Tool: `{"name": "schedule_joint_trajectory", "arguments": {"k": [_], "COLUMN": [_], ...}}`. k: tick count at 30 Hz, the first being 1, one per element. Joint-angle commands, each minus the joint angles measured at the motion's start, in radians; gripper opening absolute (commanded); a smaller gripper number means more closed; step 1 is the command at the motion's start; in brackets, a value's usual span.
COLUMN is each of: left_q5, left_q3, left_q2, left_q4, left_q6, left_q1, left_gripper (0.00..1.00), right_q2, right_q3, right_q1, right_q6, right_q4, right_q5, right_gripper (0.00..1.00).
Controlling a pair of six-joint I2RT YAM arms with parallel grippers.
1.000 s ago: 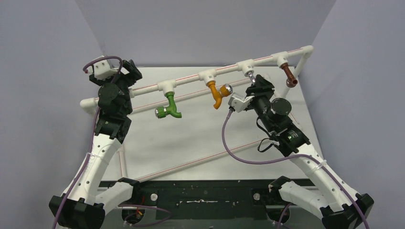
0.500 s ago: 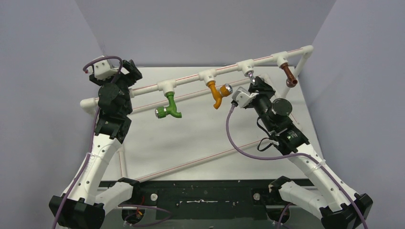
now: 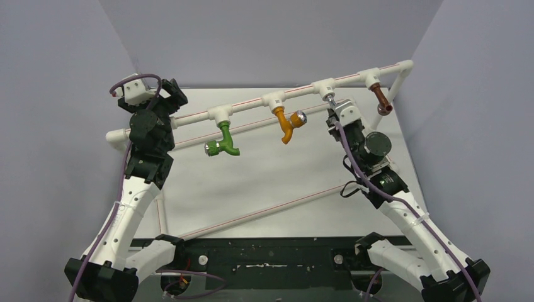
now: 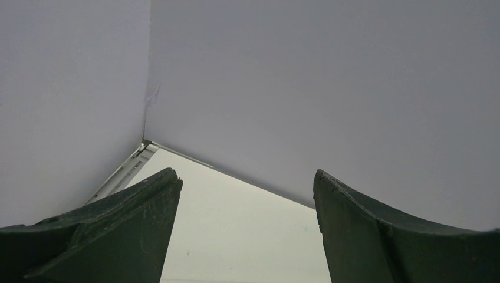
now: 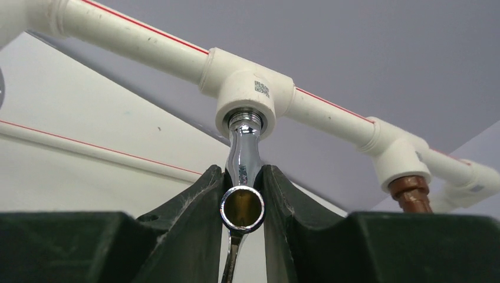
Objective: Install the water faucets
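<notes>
A white pipe rail (image 3: 252, 104) with several tee fittings spans the back of the table. A green faucet (image 3: 225, 142), an orange faucet (image 3: 286, 123) and a brown faucet (image 3: 380, 99) hang from tees. My right gripper (image 3: 332, 113) is shut on the chrome faucet (image 5: 243, 171), whose threaded end sits in the third tee (image 5: 247, 97); its spout mouth faces the right wrist camera. My left gripper (image 3: 165, 94) is open and empty at the rail's left end; its fingers (image 4: 118, 224) frame only wall and table.
A lower white pipe (image 3: 264, 204) with a red stripe runs diagonally across the table. Purple walls enclose the back and sides. The right arm's cable (image 3: 352, 170) loops by its wrist.
My right wrist has rotated while gripping the chrome faucet; its camera housing swung from the left side up over the gripper. The left arm has not moved.
</notes>
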Motion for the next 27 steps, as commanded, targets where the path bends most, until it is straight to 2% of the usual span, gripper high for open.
{"name": "schedule_joint_trajectory", "arguments": {"k": [1, 12, 20, 27], "left_q5": [-0.001, -0.002, -0.002, -0.001], "left_q3": [-0.104, -0.102, -0.103, -0.103], "left_q2": [0.033, 0.038, 0.038, 0.036], "left_q4": [-0.341, -0.342, -0.342, -0.342], "left_q6": [-0.006, -0.006, -0.006, -0.006], "left_q1": [-0.035, -0.035, -0.033, -0.033], "left_gripper": [0.8, 0.8, 0.8, 0.8], "right_q2": [-0.016, -0.033, -0.058, -0.085], "right_q3": [0.045, 0.047, 0.047, -0.02], "right_q1": [-0.047, -0.051, -0.051, -0.051], "right_q6": [0.289, 0.76, 1.199, 1.548], "right_q4": [0.125, 0.133, 0.11, 0.151], "right_q5": [0.048, 0.142, 0.214, 0.258], "right_gripper": [0.0, 0.0, 0.0, 0.0]}}
